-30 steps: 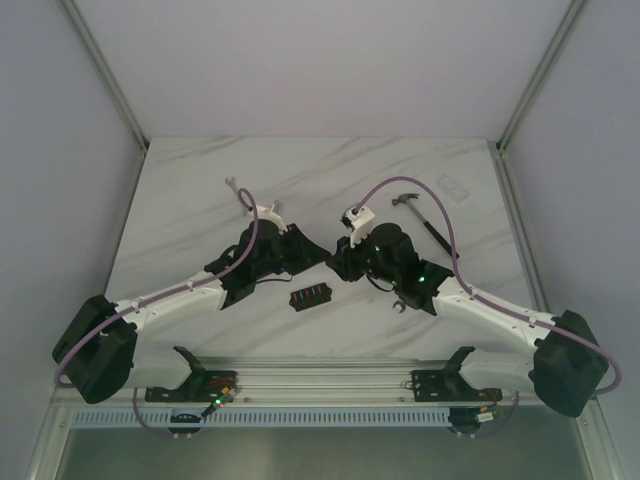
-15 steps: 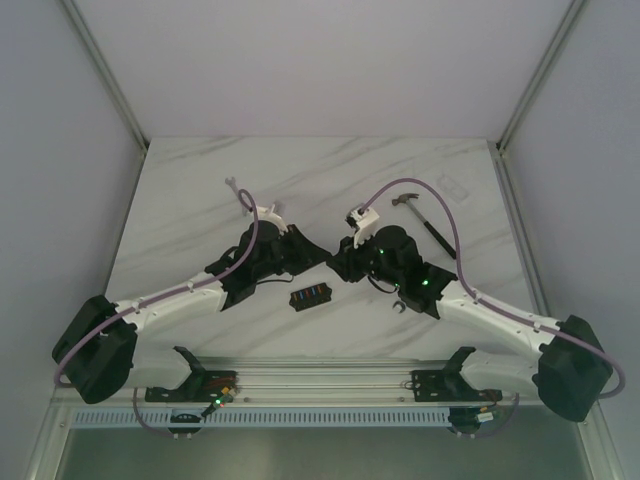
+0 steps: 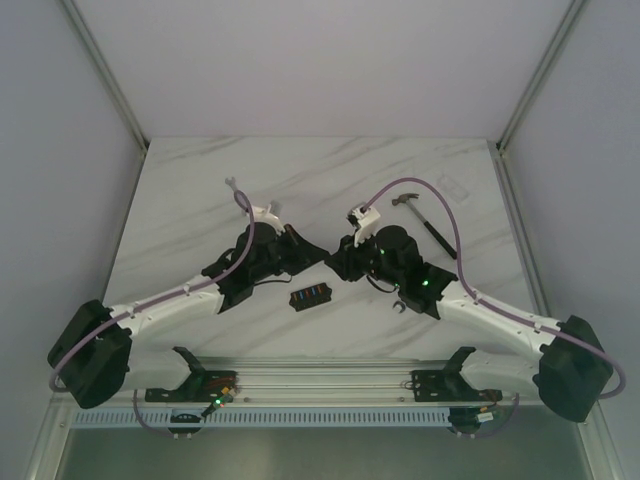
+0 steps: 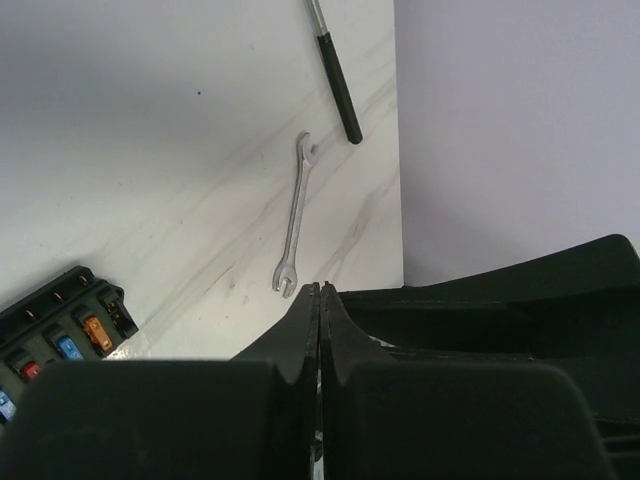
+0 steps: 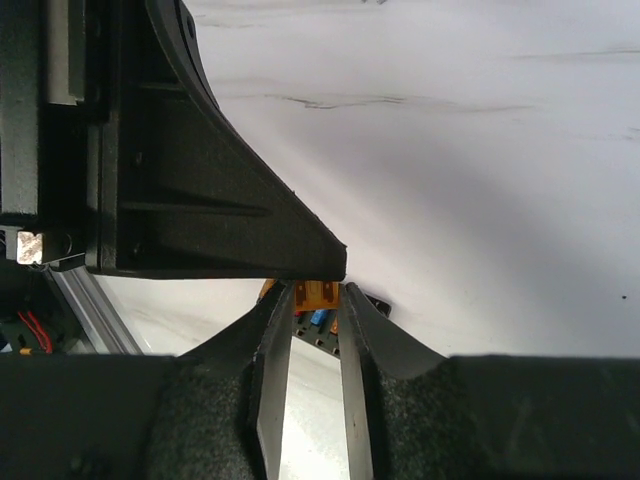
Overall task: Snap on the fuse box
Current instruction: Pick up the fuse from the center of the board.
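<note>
The fuse box (image 3: 310,297) is a small black block with orange and blue fuses, lying on the table near the front, just below both grippers. It also shows at the lower left of the left wrist view (image 4: 62,328). My left gripper (image 3: 322,252) is shut with its jaws pressed together (image 4: 320,291). My right gripper (image 3: 334,263) meets it tip to tip. My right gripper (image 5: 318,296) is shut on a tiny orange fuse (image 5: 320,294) at its fingertips. The left gripper's tip touches the fuse from above. The fuse box (image 5: 373,303) lies below, mostly hidden.
A wrench (image 3: 234,190) lies at the back left. A second wrench (image 4: 293,215) lies by the right arm (image 3: 400,303). A hammer (image 3: 418,215) and a small clear plastic piece (image 3: 453,187) lie at the back right.
Both arms have shifted slightly; the gripper tips stay together above the fuse box. The fuse box has not moved.
</note>
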`<state>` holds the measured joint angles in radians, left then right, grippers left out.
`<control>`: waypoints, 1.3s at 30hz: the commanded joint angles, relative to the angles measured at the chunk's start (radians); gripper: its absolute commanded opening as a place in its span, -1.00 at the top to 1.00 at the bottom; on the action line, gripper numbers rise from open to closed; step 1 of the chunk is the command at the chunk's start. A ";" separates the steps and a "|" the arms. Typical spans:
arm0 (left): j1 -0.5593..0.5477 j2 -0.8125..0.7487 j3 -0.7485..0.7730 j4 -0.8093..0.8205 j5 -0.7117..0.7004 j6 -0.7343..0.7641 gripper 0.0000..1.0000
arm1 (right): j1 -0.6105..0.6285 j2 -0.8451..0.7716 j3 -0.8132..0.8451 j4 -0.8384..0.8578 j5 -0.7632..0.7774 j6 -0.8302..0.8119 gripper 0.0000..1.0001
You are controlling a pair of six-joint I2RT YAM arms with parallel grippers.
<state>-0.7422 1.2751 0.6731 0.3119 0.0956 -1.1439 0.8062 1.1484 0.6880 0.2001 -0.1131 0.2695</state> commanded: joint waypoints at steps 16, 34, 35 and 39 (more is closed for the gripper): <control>-0.011 -0.233 -0.184 0.294 -0.149 -0.101 1.00 | 0.005 -0.171 -0.119 0.272 0.079 0.499 0.06; -0.039 -0.278 -0.239 0.520 -0.160 -0.187 1.00 | 0.005 -0.083 -0.196 0.655 -0.022 0.692 0.21; -0.041 -0.275 -0.239 0.527 -0.157 -0.189 1.00 | 0.005 -0.082 -0.197 0.658 -0.022 0.694 0.22; -0.050 -0.268 -0.241 0.559 -0.158 -0.195 1.00 | 0.005 -0.070 -0.198 0.672 -0.029 0.699 0.28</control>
<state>-0.7822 1.0069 0.4381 0.7715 -0.0544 -1.3235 0.8097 1.0664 0.5034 0.7902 -0.1284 0.9497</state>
